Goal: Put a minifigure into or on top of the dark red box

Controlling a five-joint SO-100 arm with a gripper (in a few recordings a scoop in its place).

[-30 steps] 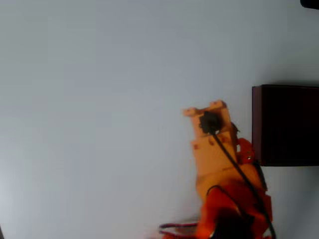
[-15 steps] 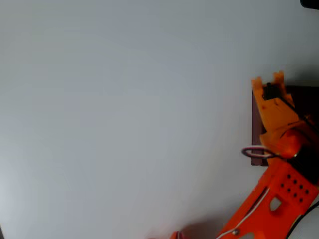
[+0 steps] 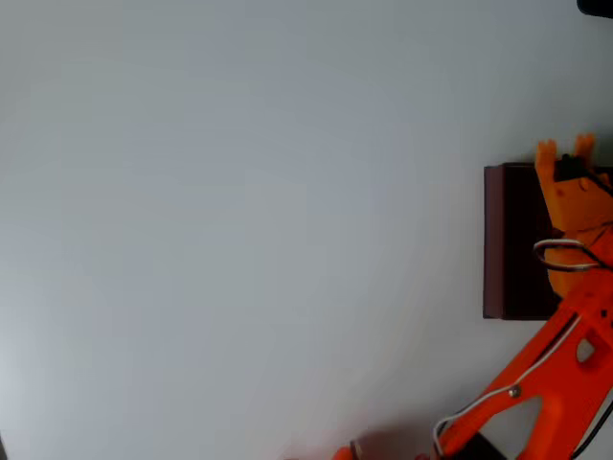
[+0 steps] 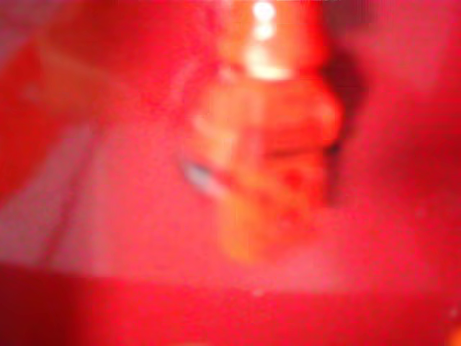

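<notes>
The dark red box lies at the right edge of the overhead view, with maroon walls and a near-black inside. My orange gripper hangs over the inside of the box, pointing down, with the arm crossing the box from below. The wrist view is badly blurred and red all over. At its centre a small red-orange shape with a shiny rounded top reads as the minifigure, held close between the jaws. The fingers themselves cannot be made out.
The pale grey table stretches wide to the left of the box. A dark object pokes in at the top right corner. A cable loop hangs off the arm above the box.
The arm has swung right and away from the table's middle. The gripper went from left of the box to above its inside.
</notes>
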